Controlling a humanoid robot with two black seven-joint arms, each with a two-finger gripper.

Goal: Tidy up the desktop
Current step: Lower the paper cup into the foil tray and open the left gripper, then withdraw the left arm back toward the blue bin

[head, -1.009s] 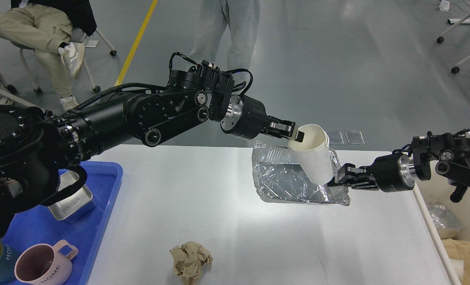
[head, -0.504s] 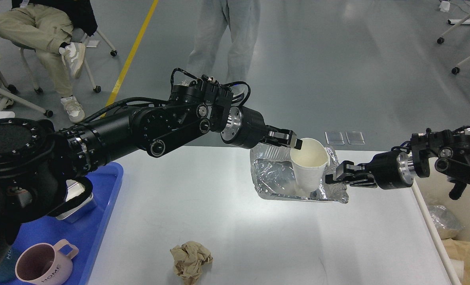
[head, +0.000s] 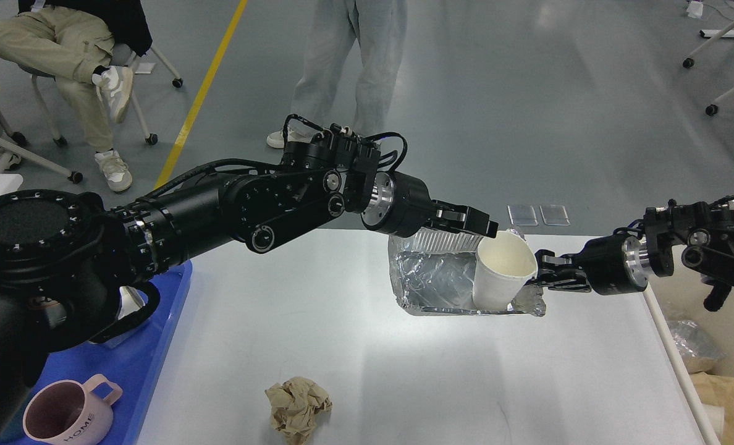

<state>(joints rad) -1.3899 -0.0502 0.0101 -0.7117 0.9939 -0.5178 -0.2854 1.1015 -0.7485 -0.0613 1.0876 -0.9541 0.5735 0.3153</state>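
White paper cup (head: 504,272) upright in crumpled silver foil tray (head: 435,278) at far right of white desk (head: 367,346). Left claw (head: 489,230) touches cup rim, opening unclear. Right claw (head: 543,276) grips tray edge. Advise: release cup gently, keep tray level.

One paper cup (head: 504,272) — one foil tray (head: 441,281) — two mugs (head: 64,417).

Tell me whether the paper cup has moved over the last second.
Yes. The paper cup went rightward and down, from tilted above the foil tray to upright inside it.
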